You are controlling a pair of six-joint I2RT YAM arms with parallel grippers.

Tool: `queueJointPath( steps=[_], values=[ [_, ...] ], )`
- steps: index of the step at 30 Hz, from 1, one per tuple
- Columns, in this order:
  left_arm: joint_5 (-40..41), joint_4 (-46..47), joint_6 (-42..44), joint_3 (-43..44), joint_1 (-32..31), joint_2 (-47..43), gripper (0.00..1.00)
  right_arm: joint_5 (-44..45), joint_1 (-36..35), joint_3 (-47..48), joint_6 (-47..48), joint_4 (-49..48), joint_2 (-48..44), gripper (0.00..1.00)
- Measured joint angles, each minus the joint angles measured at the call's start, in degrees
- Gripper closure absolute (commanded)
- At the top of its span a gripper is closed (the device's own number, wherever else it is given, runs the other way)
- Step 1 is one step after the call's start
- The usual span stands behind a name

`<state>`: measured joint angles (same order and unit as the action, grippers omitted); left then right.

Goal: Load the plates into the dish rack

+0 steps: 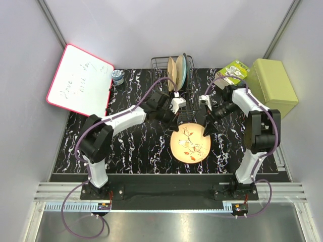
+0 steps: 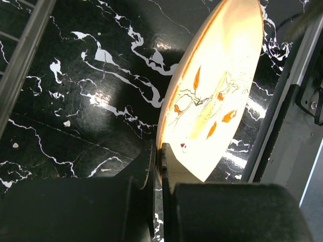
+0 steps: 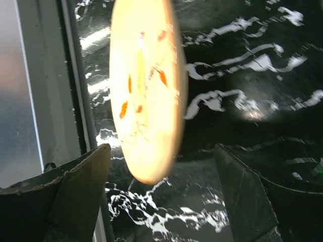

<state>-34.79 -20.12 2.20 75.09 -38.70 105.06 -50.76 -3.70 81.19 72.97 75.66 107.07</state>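
An orange-tan plate with branch drawings [image 1: 190, 142] is over the marbled black table in front of the dish rack [image 1: 162, 68]. My left gripper [image 1: 176, 121] is shut on its far-left rim; in the left wrist view the plate [image 2: 214, 85] stands tilted in my left gripper [image 2: 161, 154]. My right gripper [image 1: 206, 128] is open at the plate's far-right rim. In the right wrist view the plate [image 3: 144, 85] hangs ahead of my right gripper [image 3: 161, 196], untouched. The rack holds three upright plates: orange-tan [image 1: 173, 74], beige and light blue [image 1: 179, 70], dark blue-grey [image 1: 187, 68].
A pink-framed whiteboard [image 1: 79, 80] leans at the far left with a small jar [image 1: 117, 76] beside it. A green box [image 1: 272, 85] and a green packet [image 1: 233, 71] sit at the far right. A rail runs along the table's near edge [image 1: 166, 194].
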Motion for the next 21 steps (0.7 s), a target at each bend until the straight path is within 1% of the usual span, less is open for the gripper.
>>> queueJointPath(
  steps=[7,9,10,16,19,20,21],
  values=[
    [0.00,0.13,-0.72,0.70,0.04,0.81,1.00,-1.38,-5.88,0.20,-1.95,0.46,2.03,0.16],
    [0.00,-0.09,-0.98,0.68,0.15,0.81,1.00,-1.20,-6.45,0.17,-1.99,-0.28,2.27,0.19],
    [0.00,0.00,-1.18,0.70,0.20,0.83,1.00,-1.25,-6.45,0.13,-2.14,-0.42,2.32,0.21],
    [0.00,0.50,-2.14,0.66,0.17,0.85,1.00,-1.25,-6.43,-1.29,-3.45,-2.62,2.54,0.25],
    [0.00,0.79,-2.21,0.61,0.13,0.83,1.00,-1.14,-6.84,-2.56,-5.14,-4.04,3.04,0.30],
    [0.00,0.92,-2.21,0.50,0.13,0.76,1.00,-1.09,-7.08,-2.75,-5.81,-4.44,3.37,0.37],
    [0.02,0.98,-2.23,0.39,0.13,0.63,1.00,-1.07,-7.32,-2.93,-6.43,-4.94,3.74,0.39]
  ],
)
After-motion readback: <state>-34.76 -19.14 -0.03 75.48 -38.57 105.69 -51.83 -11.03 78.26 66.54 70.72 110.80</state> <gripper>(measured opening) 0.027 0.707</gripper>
